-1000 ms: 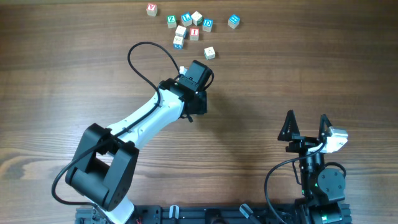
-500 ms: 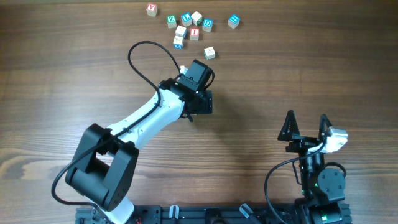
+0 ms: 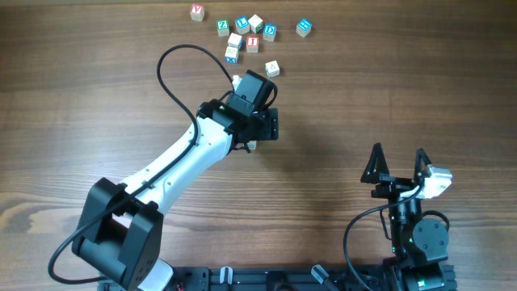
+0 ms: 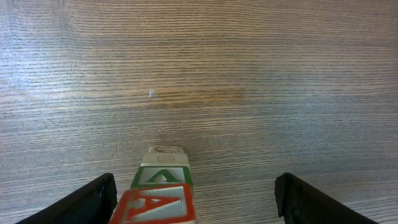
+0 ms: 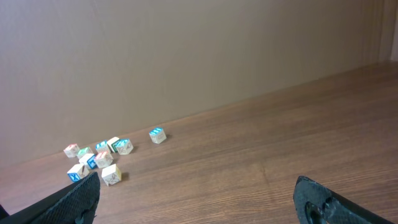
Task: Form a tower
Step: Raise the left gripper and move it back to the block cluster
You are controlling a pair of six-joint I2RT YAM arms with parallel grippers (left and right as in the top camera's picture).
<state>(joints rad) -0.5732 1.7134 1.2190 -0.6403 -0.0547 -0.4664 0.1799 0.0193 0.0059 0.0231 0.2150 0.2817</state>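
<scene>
Tower (image 4: 163, 186) is a skinny one-cube-wide stack of pale wooden letter cubes, red A up top, green A under it. Left claw (image 4: 196, 198) is spread wide on both sides of it, not touching; right claw (image 3: 397, 170) is open too and holding nothing.

The left wrist view looks down on a brown wooden tabletop (image 4: 261, 74) whose grain runs from 9 o'clock to 3 o'clock. At 6 o'clock stands the tower (image 4: 160, 183), one cube wide. Its nearest face, cut by the lower edge, has a red frame and a red letter A (image 4: 155, 206). Directly beyond it is a face with a green frame and a green A (image 4: 161, 176), and then a pale face with a faint round mark (image 4: 165, 150).

The left tool (image 4: 194, 190) has its jaws wide apart. One dark finger (image 4: 92, 202) is at 7 o'clock and the other at 5 o'clock. Bare wood shows between each finger and the tower, so neither touches it. A tiny pale speck (image 4: 151, 93) lies at 10 o'clock.
</scene>
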